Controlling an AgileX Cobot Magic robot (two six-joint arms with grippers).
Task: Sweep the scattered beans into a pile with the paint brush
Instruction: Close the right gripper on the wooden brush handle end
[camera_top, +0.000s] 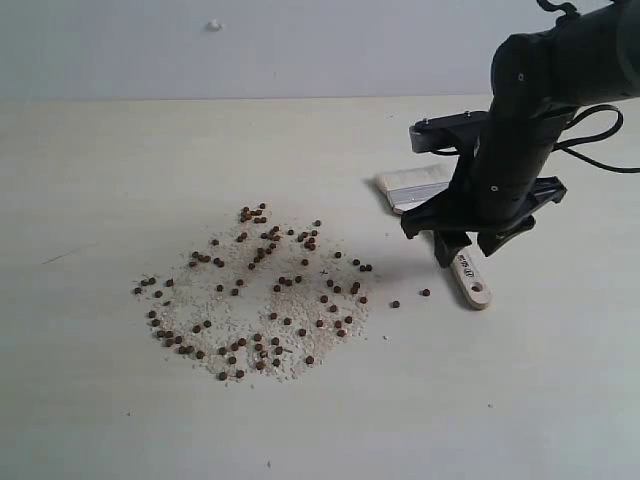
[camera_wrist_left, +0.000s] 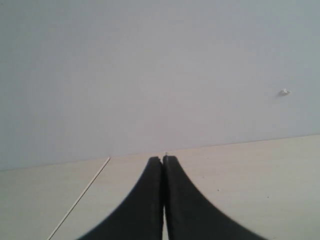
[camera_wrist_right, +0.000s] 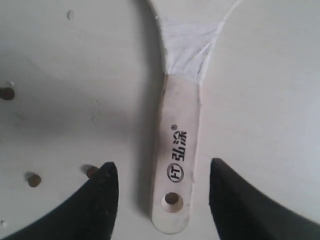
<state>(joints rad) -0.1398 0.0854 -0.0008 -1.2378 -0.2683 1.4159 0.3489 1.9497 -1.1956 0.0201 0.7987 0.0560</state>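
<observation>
Black right gripper, jaws spread, hovers astride the pale wooden-handled flat paint brush lying right of centre. We judge the grasp pending: lower, height unclear, then close on its handle. Tiny reddish-brown beans lie scattered centre-left.

Pale table, whitish crumbs, grey wall, white speck

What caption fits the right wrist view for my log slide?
Open right claw poised either side of the paint brush handle on the table, stray beans nearby.
</observation>
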